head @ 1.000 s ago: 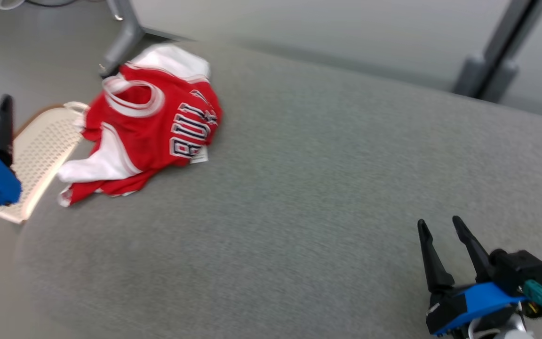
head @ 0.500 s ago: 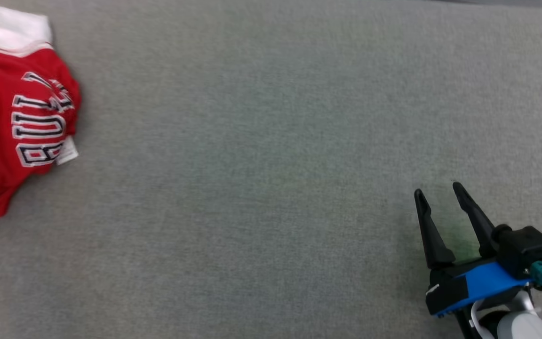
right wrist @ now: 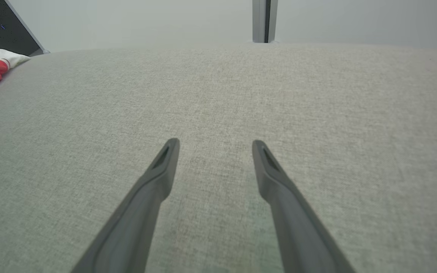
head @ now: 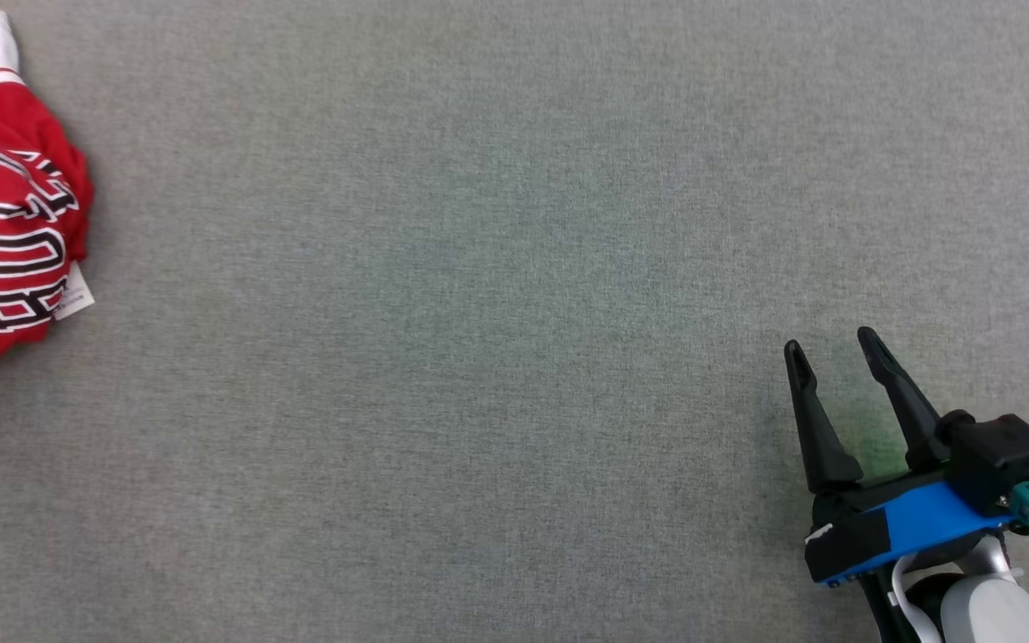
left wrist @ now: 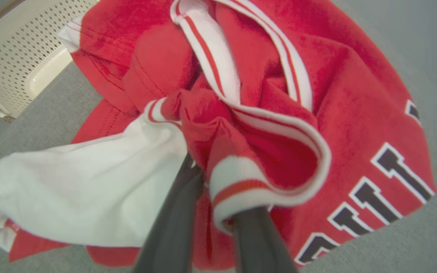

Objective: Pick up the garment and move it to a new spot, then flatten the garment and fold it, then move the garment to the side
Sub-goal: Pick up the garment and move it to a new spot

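At far left of the grey surface [head: 514, 357], head view: garment [head: 5, 223]. Red jersey, white trim, dark block lettering, bunched in a heap and partly cut off by the frame edge. Small white label [head: 75, 295] at its near side.

Left fingers [left wrist: 173, 220]: set into the heap, standing narrow, with a red fold banded in white lying between them. The tips are buried under cloth, and the pinch has nearly closed on that fold.

Right fingers [head: 814, 420]: spread wide, holding nothing, low over bare surface, well apart from the garment.

Cream perforated panel [left wrist: 25, 49]: just past the surface edge, beside the heap.

Risks, as judged:
- Slip. The hold looks to be on one trim band, and the weight of the heap could pull it free on lifting.
- Tangle. Several layers caught together would bring the jersey up knotted, which makes flattening harder.
- Overhang. The heap sits near the surface edge, so a drag instead of a lift could send the white sleeve over onto the panel.
- Poor oversight. The head view holds a slice of the jersey.
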Robot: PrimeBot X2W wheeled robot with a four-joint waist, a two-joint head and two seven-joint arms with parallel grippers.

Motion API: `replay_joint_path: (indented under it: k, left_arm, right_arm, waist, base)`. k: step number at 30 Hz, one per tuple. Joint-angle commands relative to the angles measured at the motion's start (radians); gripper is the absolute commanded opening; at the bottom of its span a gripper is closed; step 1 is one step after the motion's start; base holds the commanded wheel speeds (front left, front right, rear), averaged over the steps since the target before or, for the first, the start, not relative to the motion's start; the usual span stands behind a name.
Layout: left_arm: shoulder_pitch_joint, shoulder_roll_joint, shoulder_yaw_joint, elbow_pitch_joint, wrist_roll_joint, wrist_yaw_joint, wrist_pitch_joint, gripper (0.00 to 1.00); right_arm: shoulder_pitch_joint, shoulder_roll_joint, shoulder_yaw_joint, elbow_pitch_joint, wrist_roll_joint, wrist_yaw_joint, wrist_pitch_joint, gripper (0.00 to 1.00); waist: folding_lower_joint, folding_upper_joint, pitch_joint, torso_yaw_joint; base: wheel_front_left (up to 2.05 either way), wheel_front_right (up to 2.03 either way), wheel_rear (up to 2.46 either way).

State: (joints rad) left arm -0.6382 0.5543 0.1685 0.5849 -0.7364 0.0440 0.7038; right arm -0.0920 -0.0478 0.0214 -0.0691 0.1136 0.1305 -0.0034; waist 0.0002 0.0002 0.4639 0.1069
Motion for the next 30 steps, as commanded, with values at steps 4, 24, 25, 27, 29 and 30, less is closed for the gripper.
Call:
replay_joint_path:
  k: [4, 24, 25, 27, 29, 30]
  left_arm:
    - [-0.05, 0.038, -0.005, -0.035, 0.026, -0.039, -0.076, 0.0]
    - [-0.349, -0.038, -0.313, -0.426, 0.137, -0.154, -0.126, 0.0]
    - [-0.35, -0.051, -0.327, -0.447, 0.129, -0.156, -0.116, 0.0]
    - [-0.343, -0.073, -0.359, -0.485, 0.121, -0.158, -0.095, 0.0]
    - [-0.331, -0.098, -0.397, -0.518, 0.118, -0.161, -0.08, 0.0]
    - [-0.323, -0.113, -0.416, -0.533, 0.112, -0.16, -0.074, 0.0]
  right_arm:
    - [-0.01, -0.005, 0.009, 0.032, 0.024, 0.0, -0.025, 1.0]
    - [0.058, -0.004, 0.044, 0.242, 0.152, 0.0, -0.151, 1.0]
    - [0.062, -0.005, 0.039, 0.243, 0.154, 0.0, -0.152, 1.0]
    - [0.063, -0.005, 0.036, 0.243, 0.153, 0.0, -0.151, 1.0]
    - [0.068, -0.004, 0.035, 0.242, 0.147, 0.0, -0.145, 1.0]
    - [0.068, -0.004, 0.033, 0.241, 0.144, 0.0, -0.142, 1.0]
  waist:
    - [-0.0002, -0.0002, -0.054, 0.01]
    - [-0.0002, -0.0002, -0.435, -0.101]
    - [-0.0002, -0.0002, -0.441, -0.115]
    - [-0.0002, -0.0002, -0.447, -0.145]
    - [-0.0002, -0.0002, -0.449, -0.174]
    - [-0.0002, -0.0002, -0.449, -0.189]
  base:
    - [0.0, 0.0, 0.0]
    - [0.0, 0.0, 0.0]
    - [0.0, 0.0, 0.0]
    - [0.0, 0.0, 0.0]
    - [0.0, 0.0, 0.0]
    - [0.0, 0.0, 0.0]
